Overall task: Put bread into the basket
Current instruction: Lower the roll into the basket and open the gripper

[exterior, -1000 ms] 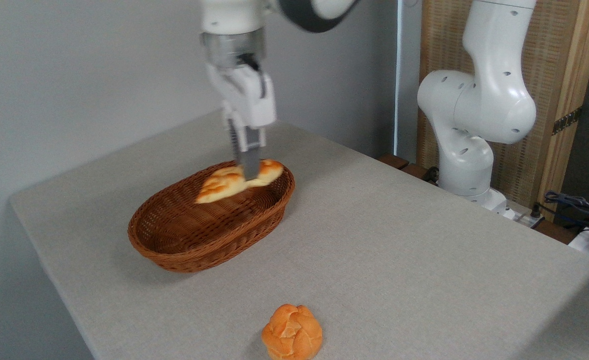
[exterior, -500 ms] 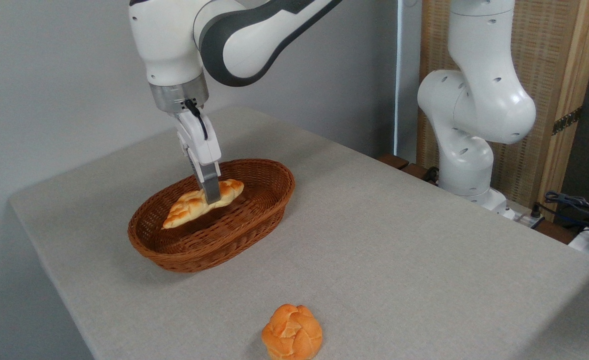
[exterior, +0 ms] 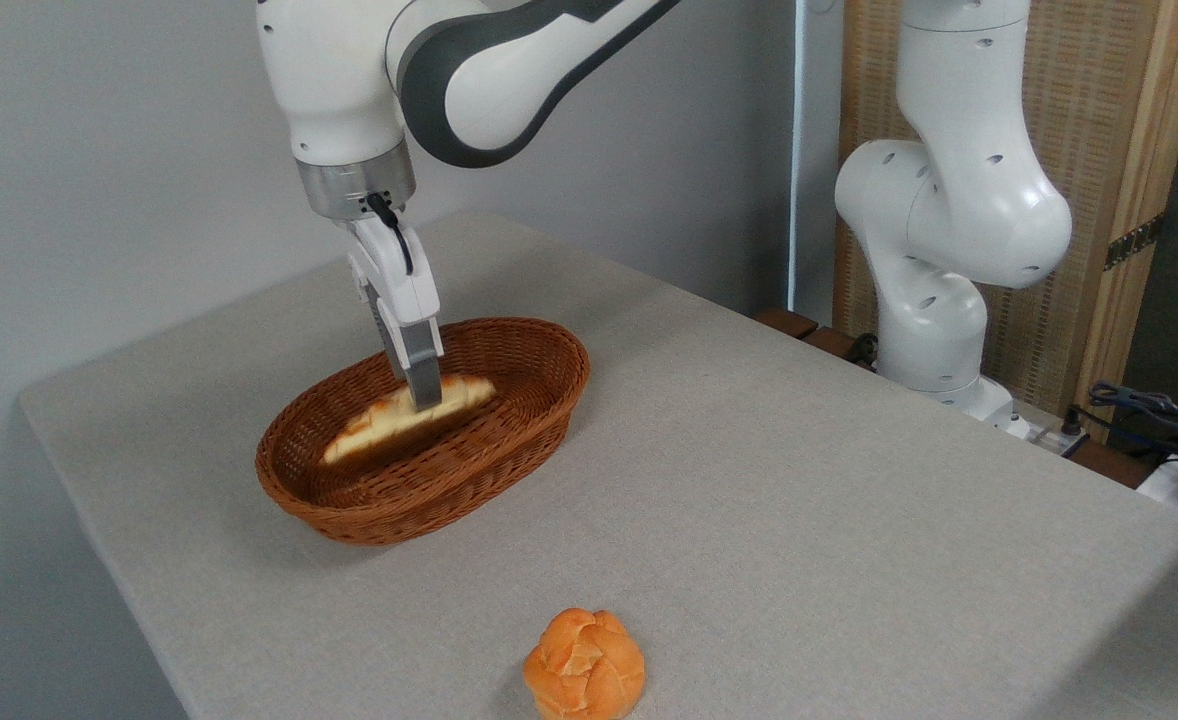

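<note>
From where the fixed camera stands, the white arm reaches in from the upper right and points its end effector (exterior: 423, 392) steeply down into the wicker basket (exterior: 509, 440), which sits on the grey tabletop (exterior: 799, 480) toward the left. The braided loaf (exterior: 379, 428) lies lengthwise inside the basket, its near side showing above the front rim and both ends in view. The grey fingertips (exterior: 424, 380) meet the loaf near its right half; they are opening to let it go, though from this angle the two fingers overlap and I cannot see for certain how wide the gap is. The loaf seems low enough to rest on the basket's floor, tilted a little with the right end higher. Well apart from all this, near the front edge of the tabletop, a round orange knotted bun (exterior: 584, 665) sits alone. The arm's white base (exterior: 934, 300) stands at the right, past the tabletop's far edge, before a wooden screen (exterior: 1119, 180).
</note>
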Available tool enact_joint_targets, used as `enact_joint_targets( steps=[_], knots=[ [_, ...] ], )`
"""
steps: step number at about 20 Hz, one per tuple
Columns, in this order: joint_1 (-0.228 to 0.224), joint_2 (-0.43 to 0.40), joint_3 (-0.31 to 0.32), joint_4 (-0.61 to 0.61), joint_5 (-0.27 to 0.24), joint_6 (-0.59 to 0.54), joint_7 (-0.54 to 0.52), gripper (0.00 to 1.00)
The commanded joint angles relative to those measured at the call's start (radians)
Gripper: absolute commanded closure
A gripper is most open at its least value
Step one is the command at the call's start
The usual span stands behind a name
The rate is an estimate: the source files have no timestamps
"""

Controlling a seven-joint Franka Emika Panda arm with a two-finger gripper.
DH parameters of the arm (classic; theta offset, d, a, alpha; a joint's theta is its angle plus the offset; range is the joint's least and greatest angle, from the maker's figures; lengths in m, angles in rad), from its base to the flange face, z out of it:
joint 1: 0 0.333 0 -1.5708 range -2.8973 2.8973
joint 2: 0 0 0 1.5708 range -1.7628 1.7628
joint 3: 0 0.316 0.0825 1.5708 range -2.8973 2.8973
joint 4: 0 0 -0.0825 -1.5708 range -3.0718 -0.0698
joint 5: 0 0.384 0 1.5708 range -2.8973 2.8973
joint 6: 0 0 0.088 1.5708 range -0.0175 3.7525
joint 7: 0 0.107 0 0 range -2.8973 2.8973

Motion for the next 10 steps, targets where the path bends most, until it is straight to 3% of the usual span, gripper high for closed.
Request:
enact_joint_targets(
  steps=[1, 10],
  knots=[
    [-0.003, -0.008, 0.004, 0.005, 0.002, -0.002, -0.002, 0.0],
    [0.009, -0.038, 0.032, 0.06, 0.028, -0.017, -0.019, 0.0]
  ],
)
